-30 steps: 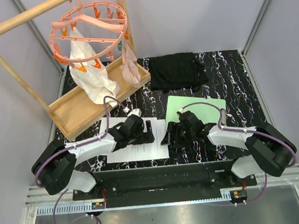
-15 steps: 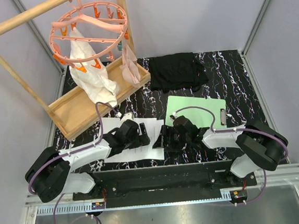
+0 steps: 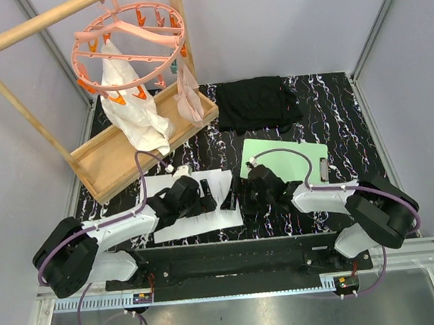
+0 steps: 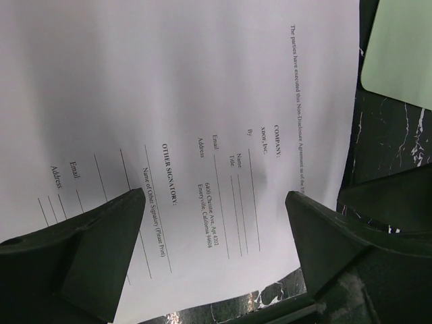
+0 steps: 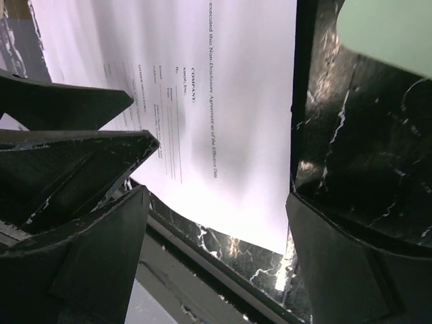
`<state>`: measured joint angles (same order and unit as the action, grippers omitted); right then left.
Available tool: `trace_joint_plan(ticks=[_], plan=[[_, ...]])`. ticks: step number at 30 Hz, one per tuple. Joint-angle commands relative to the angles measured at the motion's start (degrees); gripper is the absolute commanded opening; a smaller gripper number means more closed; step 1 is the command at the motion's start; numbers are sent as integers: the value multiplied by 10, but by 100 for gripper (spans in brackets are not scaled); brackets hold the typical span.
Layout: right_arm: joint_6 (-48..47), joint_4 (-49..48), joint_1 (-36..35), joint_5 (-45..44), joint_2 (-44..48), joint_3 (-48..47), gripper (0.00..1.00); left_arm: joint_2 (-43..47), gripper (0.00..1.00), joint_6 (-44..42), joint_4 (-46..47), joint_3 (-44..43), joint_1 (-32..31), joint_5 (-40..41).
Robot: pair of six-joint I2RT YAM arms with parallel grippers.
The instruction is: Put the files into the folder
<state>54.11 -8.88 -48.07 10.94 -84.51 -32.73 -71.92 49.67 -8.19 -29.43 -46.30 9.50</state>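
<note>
The files (image 3: 199,221) are white printed sheets lying loosely stacked on the black marbled table, in front of the left arm. The pale green folder (image 3: 289,156) lies flat to their right, apart from them, with a black clip (image 3: 323,170) at its right edge. My left gripper (image 3: 211,196) hovers open over the sheets. In the left wrist view its fingers (image 4: 88,250) straddle printed signature lines on the files (image 4: 202,101). My right gripper (image 3: 232,201) stands open at the sheets' near right corner. The right wrist view shows the files (image 5: 236,101) and the folder's corner (image 5: 391,34).
A black folded cloth (image 3: 257,104) lies at the back. A wooden tray (image 3: 100,169) at the back left holds a white cloth (image 3: 137,112), under a pink round clip hanger (image 3: 126,37) on a wooden rack. The table's near edge (image 5: 202,270) is close below both grippers.
My right gripper has moved left from the folder's near edge to the sheets' right corner and opened wider. The left gripper has shifted slightly left, and the sheets have turned a little.
</note>
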Motion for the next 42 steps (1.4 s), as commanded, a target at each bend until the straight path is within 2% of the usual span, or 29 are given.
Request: trace_joint_plan(ticks=[1,8,13,21,31,37,42], plan=[[-70,64,-3,-85,-14,-13,94,2,95,8,-3,16,-1,14],[-117,71,-3,-82,-60,-47,95,7,95,8,-3,24,-1,18],[-113,63,-3,-65,-84,-58,93,18,95,10,-2,31,-1,20],[-48,-83,-3,34,-69,-7,90,26,95,17,2,41,-1,19],[29,-305,-4,111,-75,58,94,37,95,27,19,61,-1,14],[64,-365,-2,124,-96,66,95,39,96,11,36,66,-1,-10],[100,-374,-2,116,-120,75,95,63,99,-33,46,80,-1,-26]])
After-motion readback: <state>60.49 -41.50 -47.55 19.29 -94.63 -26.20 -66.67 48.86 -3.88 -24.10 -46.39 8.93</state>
